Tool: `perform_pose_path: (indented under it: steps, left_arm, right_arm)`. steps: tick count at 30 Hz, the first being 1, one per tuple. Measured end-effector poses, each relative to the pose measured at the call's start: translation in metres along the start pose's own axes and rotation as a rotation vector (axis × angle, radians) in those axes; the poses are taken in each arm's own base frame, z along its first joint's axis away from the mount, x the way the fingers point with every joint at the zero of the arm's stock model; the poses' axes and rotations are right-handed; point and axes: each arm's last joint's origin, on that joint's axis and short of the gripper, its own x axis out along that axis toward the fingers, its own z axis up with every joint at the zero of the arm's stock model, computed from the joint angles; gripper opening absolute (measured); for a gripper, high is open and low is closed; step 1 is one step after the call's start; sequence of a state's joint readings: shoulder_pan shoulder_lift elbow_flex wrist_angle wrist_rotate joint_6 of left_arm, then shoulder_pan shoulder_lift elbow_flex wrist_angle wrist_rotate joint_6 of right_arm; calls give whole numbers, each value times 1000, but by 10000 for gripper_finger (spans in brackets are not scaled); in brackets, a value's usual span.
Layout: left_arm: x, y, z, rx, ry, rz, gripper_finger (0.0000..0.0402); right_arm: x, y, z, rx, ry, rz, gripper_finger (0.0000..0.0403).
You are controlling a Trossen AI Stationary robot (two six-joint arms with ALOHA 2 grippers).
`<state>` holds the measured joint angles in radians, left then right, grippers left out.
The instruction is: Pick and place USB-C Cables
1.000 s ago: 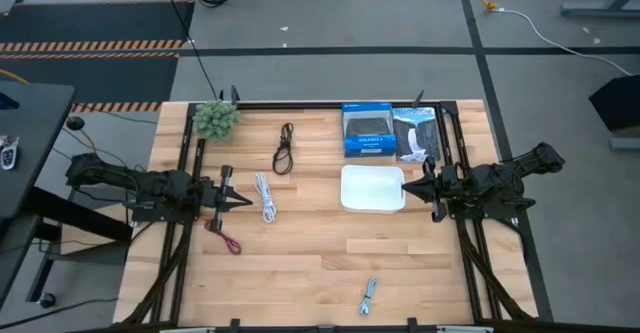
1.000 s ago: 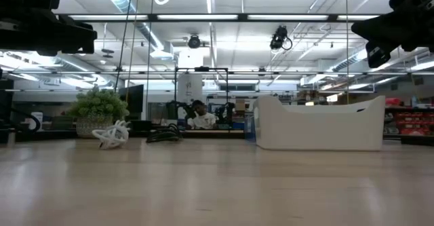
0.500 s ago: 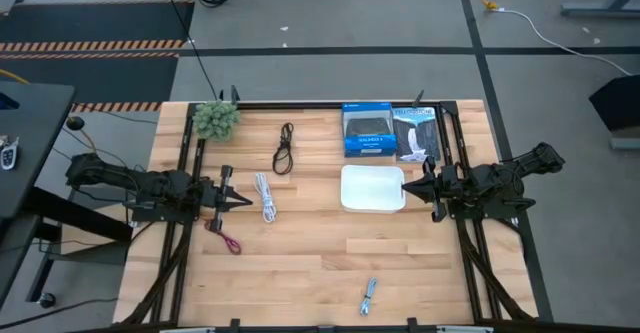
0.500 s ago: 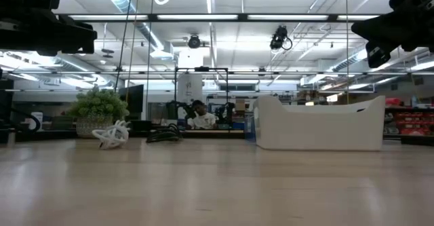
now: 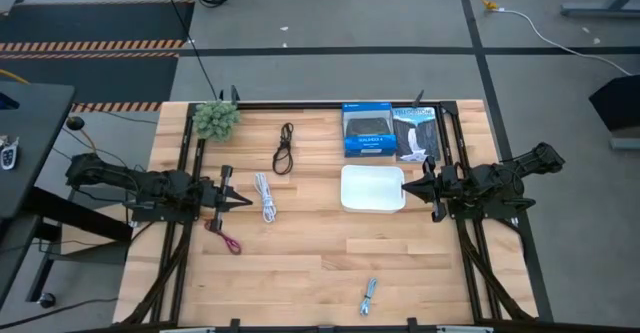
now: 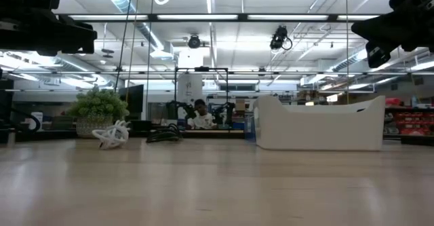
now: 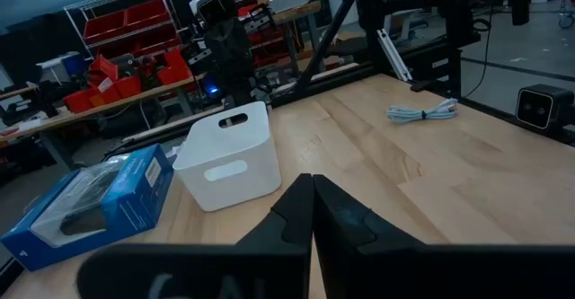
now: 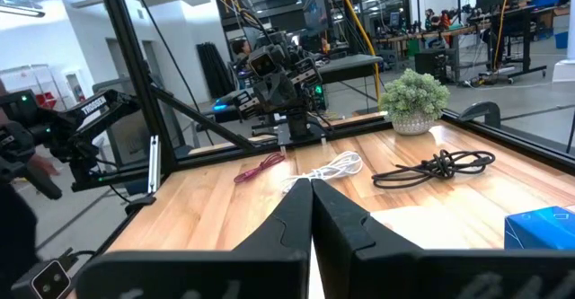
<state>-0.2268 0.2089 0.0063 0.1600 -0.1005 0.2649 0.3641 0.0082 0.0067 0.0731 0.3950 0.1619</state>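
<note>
Four small cable bundles lie flat on the wooden table: the white cable (image 5: 266, 197), the black cable (image 5: 284, 150), the red cable (image 5: 226, 237) and the grey-silver cable (image 5: 369, 295) near the table's near edge. The white tray (image 5: 373, 188) stands right of the middle. My left gripper (image 5: 243, 202) hovers shut just left of the white cable, above the red one. My right gripper (image 5: 408, 186) hovers shut at the tray's right rim. In the right wrist view the red cable (image 8: 260, 166), white cable (image 8: 328, 170) and black cable (image 8: 437, 166) show ahead; in the left wrist view the tray (image 7: 228, 155) and grey-silver cable (image 7: 422, 112) show.
A blue retail box (image 5: 366, 130) and a black one (image 5: 417, 133) lie at the far edge behind the tray. A fuzzy green clump (image 5: 216, 119) stands at the far left corner. Black frame rails run along the table's left, right and far sides. A person sits far off (image 6: 200, 114).
</note>
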Motion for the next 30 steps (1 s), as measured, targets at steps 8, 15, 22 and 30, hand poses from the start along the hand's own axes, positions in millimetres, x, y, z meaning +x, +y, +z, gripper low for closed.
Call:
perform_pose_path:
  steps: [8,15,22,30]
  left_arm:
    - [0,2,6,-13,-57,17,11]
    - [-6,12,32,-438,-350,113,11]
    - [-10,20,35,-782,-453,275,11]
    - [-9,23,26,-1191,-491,429,11]
  right_arm:
    - [0,0,0,0,0,0,14]
    - [0,0,0,0,-1,0,14]
    - [0,0,1,3,-7,1,14]
    - [0,0,1,3,-7,1,14]
